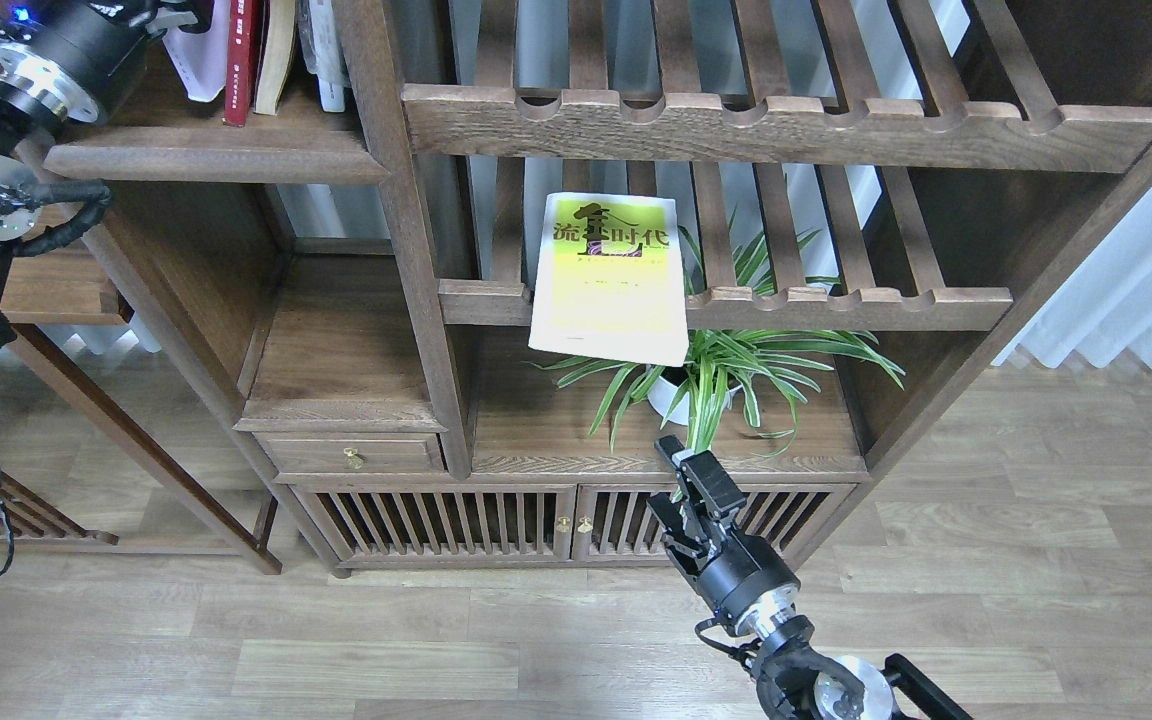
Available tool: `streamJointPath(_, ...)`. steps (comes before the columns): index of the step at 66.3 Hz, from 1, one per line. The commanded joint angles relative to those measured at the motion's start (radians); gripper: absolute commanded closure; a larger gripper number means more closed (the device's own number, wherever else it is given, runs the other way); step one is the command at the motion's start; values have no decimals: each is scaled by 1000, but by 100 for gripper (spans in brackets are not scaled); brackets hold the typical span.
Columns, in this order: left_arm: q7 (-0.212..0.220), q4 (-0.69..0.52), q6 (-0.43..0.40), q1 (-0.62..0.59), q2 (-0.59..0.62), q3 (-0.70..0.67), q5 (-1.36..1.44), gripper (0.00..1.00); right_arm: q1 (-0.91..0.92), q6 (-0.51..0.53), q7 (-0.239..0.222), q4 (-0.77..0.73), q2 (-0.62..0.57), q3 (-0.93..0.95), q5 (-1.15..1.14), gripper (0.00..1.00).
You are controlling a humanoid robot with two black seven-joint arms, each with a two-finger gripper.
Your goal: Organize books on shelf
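Observation:
The yellow-green book (611,275) with black characters lies flat on the lower slatted rack, its front edge overhanging the rail. On the shelf (206,150) at top left stand a dark red book (241,60) and a white book (194,55). My left gripper (158,12) is at the top edge, right against the white book; its fingers are cut off by the frame. My right gripper (681,470) hovers low in front of the cabinet doors, below the plant, with nothing in it. Its dark fingers are spread wide open.
A tan book (281,50) and pale items (328,50) stand right of the red book. A potted spider plant (726,375) sits under the yellow-green book. An upper slatted rack (786,125), a drawer (351,455) and slatted cabinet doors (456,520) are also in view.

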Motion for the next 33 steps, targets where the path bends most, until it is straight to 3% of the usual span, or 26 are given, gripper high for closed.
streamJointPath(1, 0, 7, 0, 0, -3, 0, -1, 71, 0, 0, 0, 0, 0, 0, 0, 1)
streamJointPath(15, 0, 16, 0, -1, -11, -5, -1, 58, 0, 0, 0, 0, 0, 0, 0, 1)
streamJointPath(21, -1, 17, 0, -1, -14, -6, -1, 46, 0, 0, 0, 0, 0, 0, 0, 1)
streamJointPath(29, -3, 17, 0, -8, -17, -11, -4, 42, 0, 0, 0, 0, 0, 1, 0, 1)
streamJointPath(33, -8, 16, 0, -11, -17, -12, -25, 31, 0, 0, 0, 0, 0, 6, 0, 1)
